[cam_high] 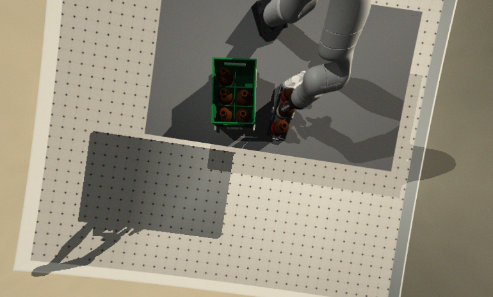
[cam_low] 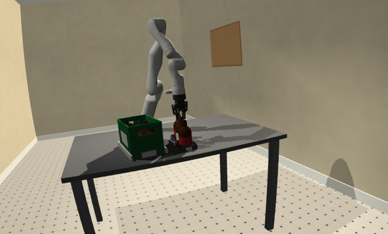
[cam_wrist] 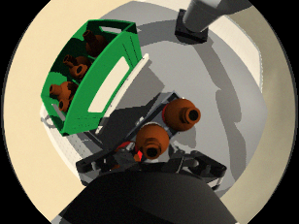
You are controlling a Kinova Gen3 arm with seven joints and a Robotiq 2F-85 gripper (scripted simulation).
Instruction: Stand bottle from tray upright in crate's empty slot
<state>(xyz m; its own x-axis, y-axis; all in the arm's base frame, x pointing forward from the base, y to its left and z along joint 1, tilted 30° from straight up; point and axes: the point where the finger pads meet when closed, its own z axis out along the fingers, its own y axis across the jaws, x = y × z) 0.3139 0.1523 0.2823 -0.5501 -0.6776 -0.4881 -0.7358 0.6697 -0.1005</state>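
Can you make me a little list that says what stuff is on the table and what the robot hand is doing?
crate: green crate, five brown bottles standing in it
empty slot: far right corner, nearest the arm's base
tray: dark tray right beside the crate, brown bottles upright in it
front tray bottle: red label
gripper: gripper down at the tray's middle bottle, fingers around its neck
table: dark table
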